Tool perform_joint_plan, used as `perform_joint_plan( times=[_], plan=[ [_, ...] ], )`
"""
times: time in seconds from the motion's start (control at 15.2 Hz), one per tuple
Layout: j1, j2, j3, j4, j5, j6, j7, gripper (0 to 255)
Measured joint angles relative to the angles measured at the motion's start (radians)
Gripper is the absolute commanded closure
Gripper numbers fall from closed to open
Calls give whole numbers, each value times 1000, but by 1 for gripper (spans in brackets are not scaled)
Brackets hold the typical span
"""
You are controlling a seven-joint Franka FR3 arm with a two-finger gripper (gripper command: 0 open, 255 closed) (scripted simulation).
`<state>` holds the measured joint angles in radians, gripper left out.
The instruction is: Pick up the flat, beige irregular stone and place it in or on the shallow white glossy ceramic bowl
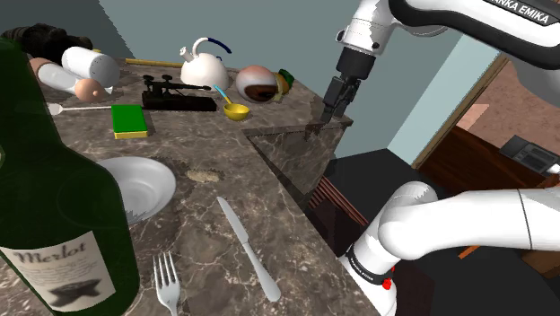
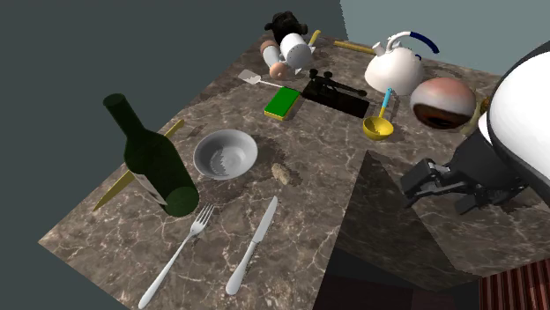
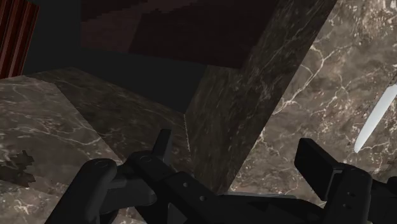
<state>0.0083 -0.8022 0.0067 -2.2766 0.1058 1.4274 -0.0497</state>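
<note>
The flat beige stone [image 1: 205,176] [image 2: 283,173] lies on the dark marble counter, just beside the shallow white bowl [image 1: 144,184] [image 2: 226,155]. The bowl has nothing in it. My black gripper [image 1: 317,120] [image 2: 421,182] hangs over the counter's notched corner, well to the shoulder view's right of the stone and farther back. It is open and holds nothing. In the wrist view the gripper [image 3: 240,154] has its fingers [image 3: 316,163] standing apart above the marble edge and the drop beside it.
A green wine bottle [image 1: 49,206] [image 2: 154,163] stands near the bowl. A knife [image 1: 248,248] [image 2: 254,244] [image 3: 375,119] and a fork [image 1: 167,280] [image 2: 179,254] lie at the front. Kettle [image 1: 202,67], green sponge [image 1: 128,120], yellow scoop [image 1: 235,111] and other items crowd the back.
</note>
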Motion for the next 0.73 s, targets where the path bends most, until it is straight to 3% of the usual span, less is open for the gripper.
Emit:
perform_joint_plan(
  times=[0.4,0.73],
  plan=[
    [29,95,75,19,32,63,44,0],
    [59,248,166,79,54,139,101,0]
  ],
)
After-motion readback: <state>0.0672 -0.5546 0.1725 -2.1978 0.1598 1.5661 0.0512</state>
